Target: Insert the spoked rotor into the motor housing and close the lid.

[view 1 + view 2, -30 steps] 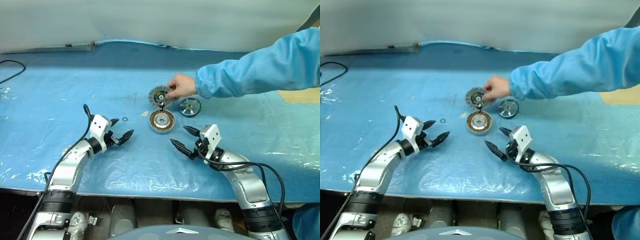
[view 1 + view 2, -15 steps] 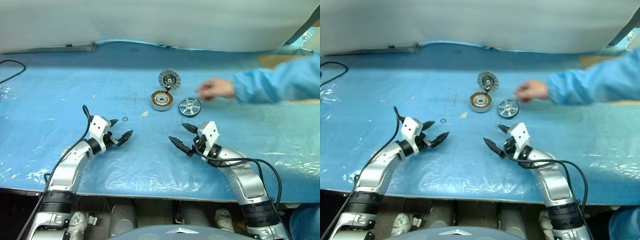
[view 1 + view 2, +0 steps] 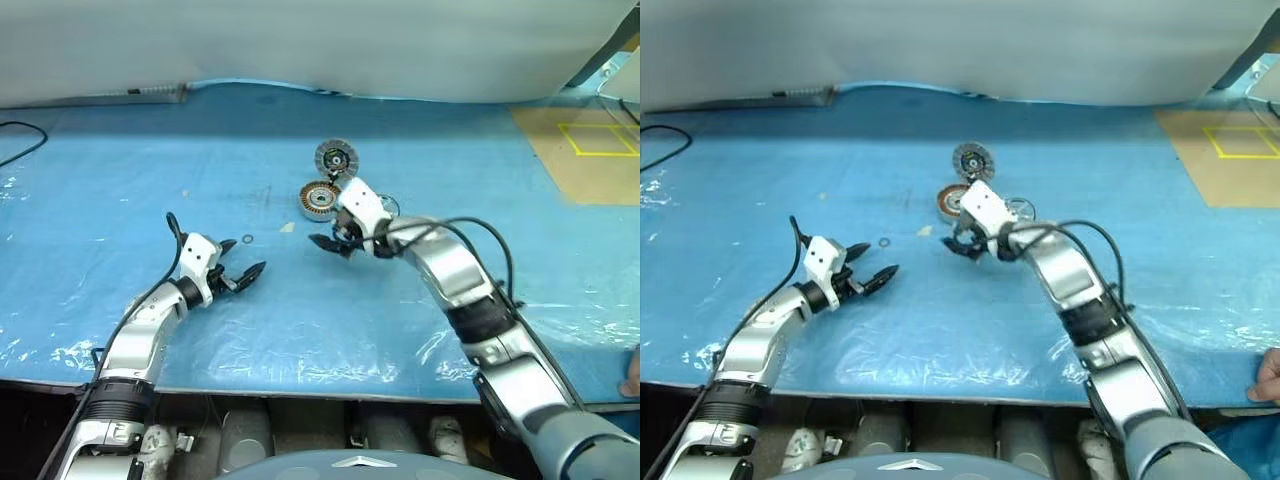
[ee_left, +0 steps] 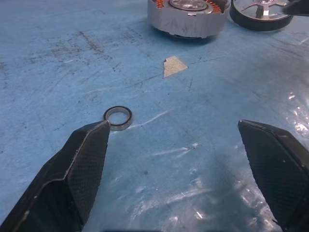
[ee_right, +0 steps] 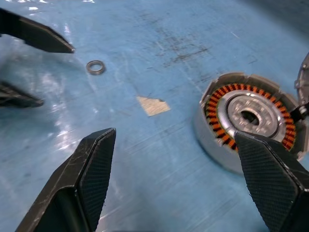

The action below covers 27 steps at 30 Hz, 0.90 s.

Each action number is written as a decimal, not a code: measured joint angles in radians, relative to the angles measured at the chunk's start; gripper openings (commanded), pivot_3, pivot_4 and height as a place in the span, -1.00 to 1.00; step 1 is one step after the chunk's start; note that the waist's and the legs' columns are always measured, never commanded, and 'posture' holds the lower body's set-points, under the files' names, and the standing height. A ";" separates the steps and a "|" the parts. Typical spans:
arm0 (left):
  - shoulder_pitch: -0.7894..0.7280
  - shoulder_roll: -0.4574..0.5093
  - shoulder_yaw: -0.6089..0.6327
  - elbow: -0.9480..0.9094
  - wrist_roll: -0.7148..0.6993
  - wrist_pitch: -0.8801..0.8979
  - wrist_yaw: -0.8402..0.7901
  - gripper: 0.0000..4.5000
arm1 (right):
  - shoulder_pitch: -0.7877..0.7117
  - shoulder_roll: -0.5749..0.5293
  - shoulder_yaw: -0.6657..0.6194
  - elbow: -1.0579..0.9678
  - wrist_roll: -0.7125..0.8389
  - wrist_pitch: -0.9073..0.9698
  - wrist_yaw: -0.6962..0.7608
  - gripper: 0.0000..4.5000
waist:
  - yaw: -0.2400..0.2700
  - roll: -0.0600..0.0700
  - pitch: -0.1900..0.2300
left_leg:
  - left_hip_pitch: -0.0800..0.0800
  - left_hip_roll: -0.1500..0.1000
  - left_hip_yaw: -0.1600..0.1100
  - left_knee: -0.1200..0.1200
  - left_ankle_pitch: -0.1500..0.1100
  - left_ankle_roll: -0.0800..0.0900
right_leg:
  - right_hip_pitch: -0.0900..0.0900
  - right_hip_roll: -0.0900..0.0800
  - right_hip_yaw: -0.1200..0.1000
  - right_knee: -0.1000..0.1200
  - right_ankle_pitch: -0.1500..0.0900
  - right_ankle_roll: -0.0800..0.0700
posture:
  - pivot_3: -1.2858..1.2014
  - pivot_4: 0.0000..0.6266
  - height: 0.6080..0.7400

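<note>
Right gripper (image 3: pixel 331 243) hovers spread and empty at six o'clock of the motor housing (image 3: pixel 320 200); left gripper (image 3: pixel 243 268) waits spread, empty. Spoked rotor (image 3: pixel 1020 208) lies at the housing's three o'clock, lid (image 3: pixel 337 157) at twelve; risk: the wrist covers the rotor, so a blind reach could knock it away.

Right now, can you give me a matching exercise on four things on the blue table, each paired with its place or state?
Things:
1. motor housing
2. lid
3. small ring
4. right pincer

Descriptions:
A. lies flat on the sheet near the left pincer
B. open, holding nothing
C. ribbed disc standing tilted behind the windings
D. copper windings facing up

Pairs: 1-D, 2-C, 3-A, 4-B
</note>
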 measured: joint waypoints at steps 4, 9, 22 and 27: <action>-0.003 -0.013 -0.005 0.036 0.012 -0.052 -0.012 1.00 | -0.125 0.066 0.033 0.245 -0.069 -0.106 -0.025 0.84 | -0.004 0.000 0.000 | -0.002 0.000 0.000 0.000 0.000 0.000 | -0.001 0.000 -0.001 0.000 0.000 0.000 | 0.03 -0.52 1.00; -0.001 -0.032 -0.012 0.051 0.012 -0.103 -0.035 1.00 | -0.248 0.135 0.034 0.562 -0.129 -0.265 -0.054 0.84 | -0.007 0.000 0.000 | -0.010 0.000 0.000 0.002 0.000 0.000 | -0.009 0.000 -0.001 0.003 0.000 -0.001 | 0.03 -0.52 1.00; 0.015 -0.038 -0.031 -0.022 0.013 -0.061 -0.017 1.00 | -0.345 0.167 0.033 0.788 -0.219 -0.362 0.016 0.42 | -0.006 0.000 0.000 | -0.014 0.005 0.000 0.018 0.000 0.001 | -0.013 0.000 -0.002 0.016 -0.001 -0.003 | 0.03 -0.52 1.00; 0.017 -0.038 -0.033 -0.065 0.013 -0.022 -0.008 1.00 | -0.313 0.151 0.033 0.685 -0.228 -0.306 0.088 -0.19 | -0.006 0.000 0.000 | -0.014 0.006 0.000 0.019 0.000 0.001 | -0.013 0.000 -0.002 0.017 -0.001 -0.004 | 0.03 -0.52 1.00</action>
